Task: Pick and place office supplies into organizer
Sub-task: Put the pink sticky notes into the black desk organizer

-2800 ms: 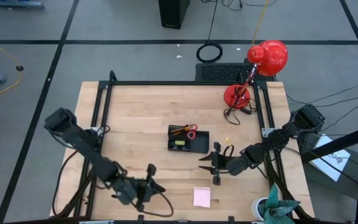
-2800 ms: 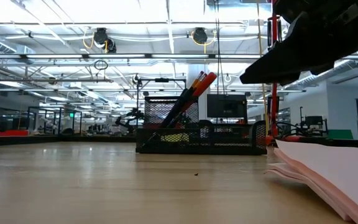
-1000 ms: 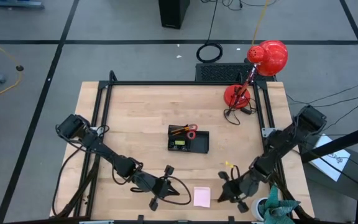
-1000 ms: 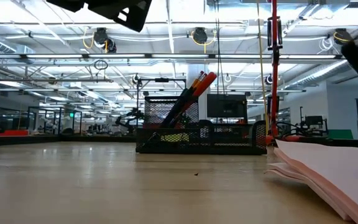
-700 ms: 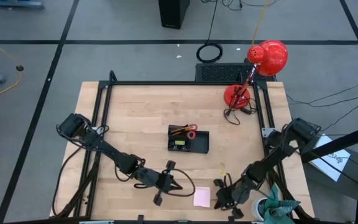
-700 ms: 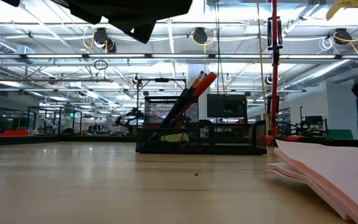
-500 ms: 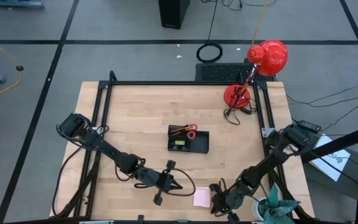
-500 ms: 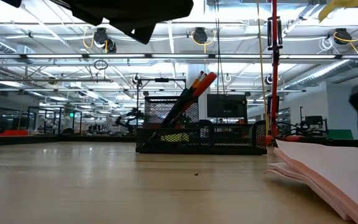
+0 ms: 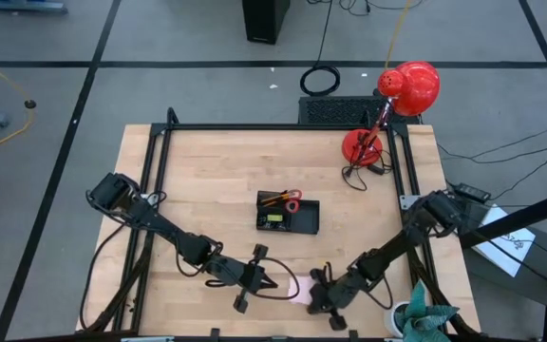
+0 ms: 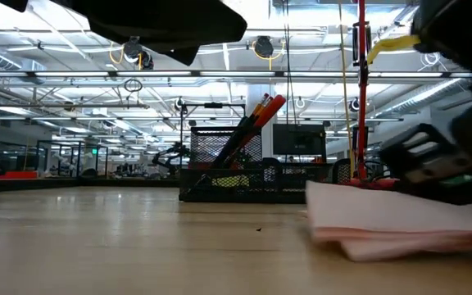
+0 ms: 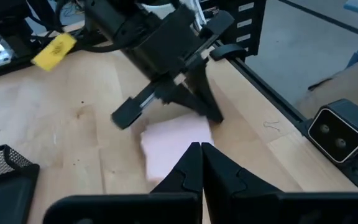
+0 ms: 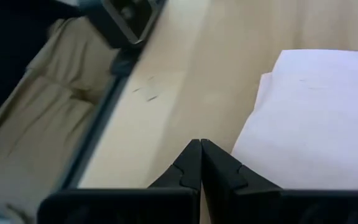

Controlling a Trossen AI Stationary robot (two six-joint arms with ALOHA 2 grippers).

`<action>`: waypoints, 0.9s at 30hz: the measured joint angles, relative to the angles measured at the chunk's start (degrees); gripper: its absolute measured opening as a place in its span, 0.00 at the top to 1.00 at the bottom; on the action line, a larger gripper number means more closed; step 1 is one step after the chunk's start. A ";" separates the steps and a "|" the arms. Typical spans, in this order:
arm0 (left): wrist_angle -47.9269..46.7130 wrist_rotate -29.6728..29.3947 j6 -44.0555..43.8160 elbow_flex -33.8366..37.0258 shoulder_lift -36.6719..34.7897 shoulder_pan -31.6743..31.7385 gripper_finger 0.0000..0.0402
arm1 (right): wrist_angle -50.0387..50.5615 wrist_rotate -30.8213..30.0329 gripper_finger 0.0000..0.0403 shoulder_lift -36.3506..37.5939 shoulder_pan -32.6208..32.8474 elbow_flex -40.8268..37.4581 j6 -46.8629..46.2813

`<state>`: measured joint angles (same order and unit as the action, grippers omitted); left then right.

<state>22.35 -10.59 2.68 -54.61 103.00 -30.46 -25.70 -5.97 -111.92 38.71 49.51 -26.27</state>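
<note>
The pale pink sticky-note pad lies flat on the table near its front edge, between my two grippers. My right gripper is shut and low at the pad's right side. My left gripper is shut and hangs above the table just left of the pad, touching nothing. The black mesh organizer stands mid-table with red-handled scissors and orange pencils leaning in its taller section. A small yellow piece shows on my right arm. My right gripper pushes the pad's right-hand edge with its shut fingers. They come slanting down from the table's right side. The pad lies flat on the table. In the high view the gripper hides the exact spot.
A red desk lamp stands at the far right corner. Black frame rails run along the table's sides. A camera sits at the near edge, and a teal thing is at the near right corner. Bare wood lies left of the organizer.
My right gripper has gone down and toward the table's front edge until it met the pad. The pad has slid along the table toward the left edge, still flat. My left gripper has gone a little toward the pad and then kept still.
</note>
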 joint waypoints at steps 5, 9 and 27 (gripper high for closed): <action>-0.01 0.00 -0.22 0.00 0.00 0.05 0.96 | 0.66 -2.62 1.00 0.00 -1.65 -0.01 -0.18; -0.23 0.00 -0.22 0.00 0.00 0.07 0.96 | 0.21 -3.54 1.00 0.99 -1.47 -0.14 3.18; 4.31 -6.39 3.20 0.02 8.60 -0.69 0.99 | 16.43 -21.68 1.00 13.28 0.10 -1.35 1.92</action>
<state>26.66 -16.98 5.88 -54.59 111.60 -31.16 -9.27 -27.65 -98.64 38.80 48.16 -24.36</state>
